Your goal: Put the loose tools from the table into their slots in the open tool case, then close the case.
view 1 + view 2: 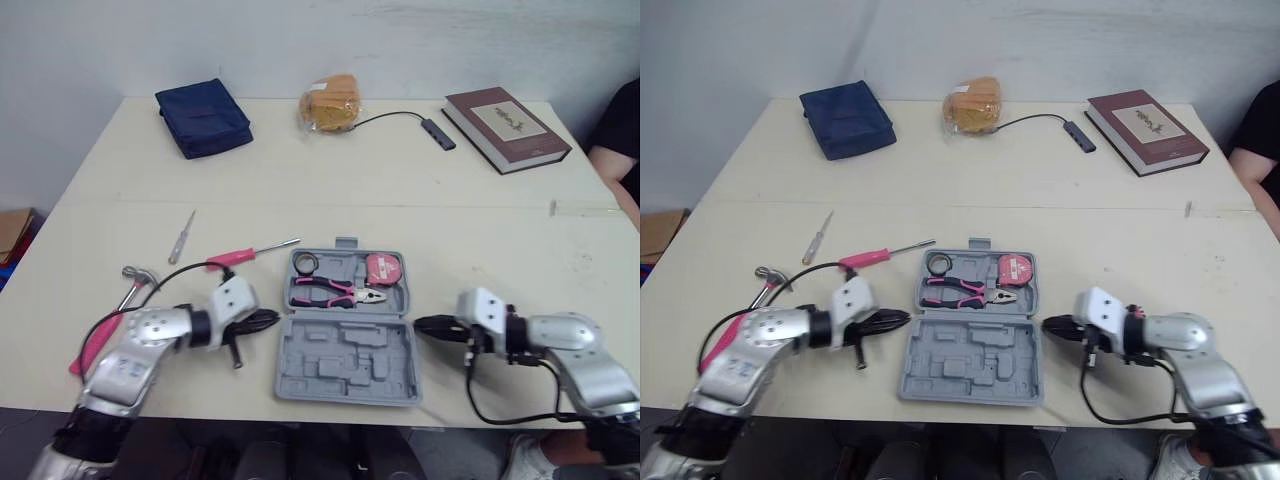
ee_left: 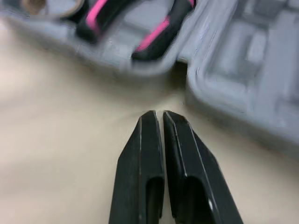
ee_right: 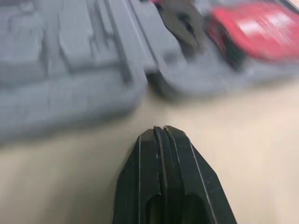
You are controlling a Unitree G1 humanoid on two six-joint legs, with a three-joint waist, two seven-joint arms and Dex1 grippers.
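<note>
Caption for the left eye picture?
Left gripper and right gripper, shut, flank the open case; pink screwdriver and hammer lie loose.

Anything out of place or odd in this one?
Nothing is spilled or damaged. Three tools lie loose left of the open tool case, outside their slots: a pink screwdriver, a slim silver tool and a hammer.

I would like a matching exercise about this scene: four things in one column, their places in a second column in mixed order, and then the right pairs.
Things:
1. pliers
2. pink screwdriver
3. book
4. blue bag

Places:
a. far right part of the table
b. on the table, left of the case
c. far left part of the table
d. in a slot of the case

Pairs: 1-d, 2-b, 3-a, 4-c
</note>
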